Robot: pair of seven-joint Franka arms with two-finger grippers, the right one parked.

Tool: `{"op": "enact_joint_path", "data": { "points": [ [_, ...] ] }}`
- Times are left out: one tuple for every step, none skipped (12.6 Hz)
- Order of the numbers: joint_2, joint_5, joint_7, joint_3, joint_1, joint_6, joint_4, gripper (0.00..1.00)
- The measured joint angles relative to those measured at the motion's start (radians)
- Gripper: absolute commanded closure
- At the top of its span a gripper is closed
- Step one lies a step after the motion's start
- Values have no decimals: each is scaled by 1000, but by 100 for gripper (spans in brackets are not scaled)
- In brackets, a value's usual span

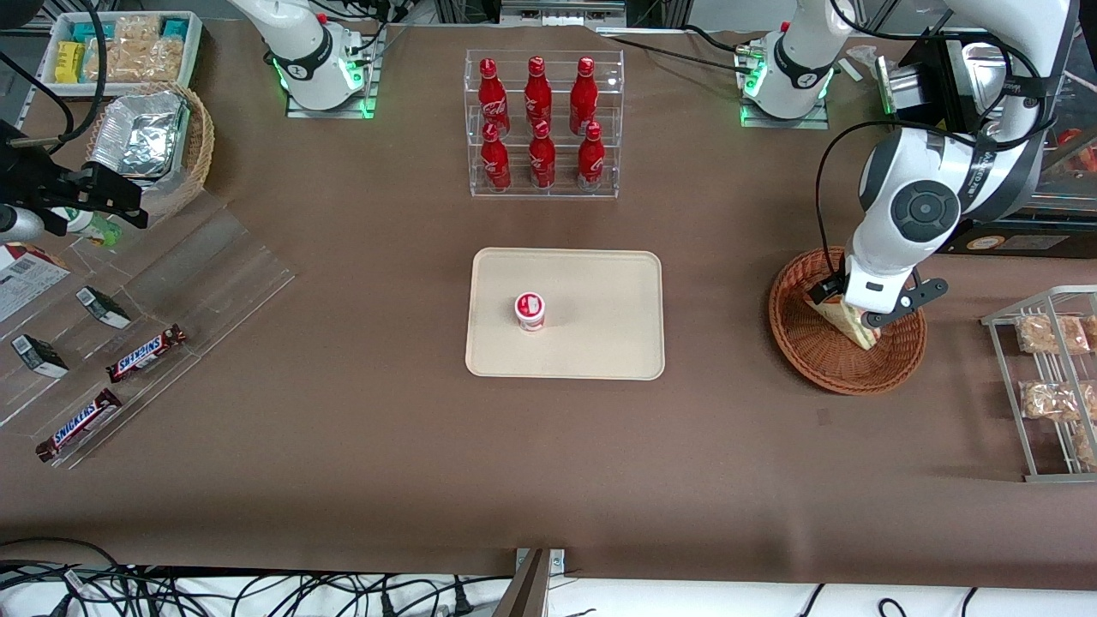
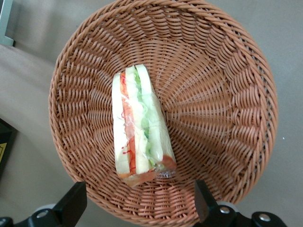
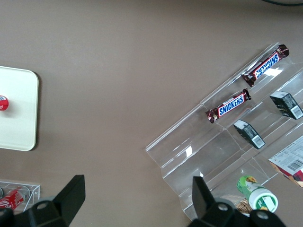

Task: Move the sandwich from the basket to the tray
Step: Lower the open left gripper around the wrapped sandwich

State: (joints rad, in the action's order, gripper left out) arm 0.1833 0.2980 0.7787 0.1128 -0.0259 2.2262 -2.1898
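Note:
The wrapped triangular sandwich (image 2: 138,130) lies in the round reddish-brown wicker basket (image 2: 227,104), with its green, red and yellow layers showing. In the front view the sandwich (image 1: 854,326) shows partly under the arm, in the basket (image 1: 797,360) toward the working arm's end of the table. My left gripper (image 2: 139,201) is open just above the basket, its fingers (image 2: 75,198) spread wider than the sandwich and clear of it. In the front view the gripper (image 1: 867,319) hangs over the sandwich. The cream tray (image 1: 600,343) lies at mid table.
A small red-and-white cup (image 1: 530,310) stands on the tray. A clear rack of red bottles (image 1: 542,124) stands farther from the camera. A wire rack of bagged snacks (image 1: 1050,377) is beside the basket. An acrylic stand with Snickers bars (image 1: 146,351) lies toward the parked arm's end.

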Motion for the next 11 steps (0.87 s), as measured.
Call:
{"op": "enact_joint_path", "data": {
  "points": [
    [-1, 10, 6, 0, -1, 15, -9, 0],
    [-2, 22, 11, 0, -2, 25, -14, 0],
    [-2, 35, 16, 0, -3, 40, -18, 0],
    [-2, 50, 23, 0, -6, 63, -26, 0],
    [-2, 56, 30, 0, -15, 94, -41, 0],
    [-1, 57, 38, -1, -28, 128, -55, 0],
    [1, 60, 45, -1, -40, 156, -67, 0],
    [8, 79, 66, -1, -48, 178, -74, 0],
    [18, 112, 105, -1, -50, 190, -78, 0],
    [31, 150, 159, 0, -50, 196, -81, 0],
    [42, 183, 206, 1, -49, 200, -81, 0]
  ]
}}
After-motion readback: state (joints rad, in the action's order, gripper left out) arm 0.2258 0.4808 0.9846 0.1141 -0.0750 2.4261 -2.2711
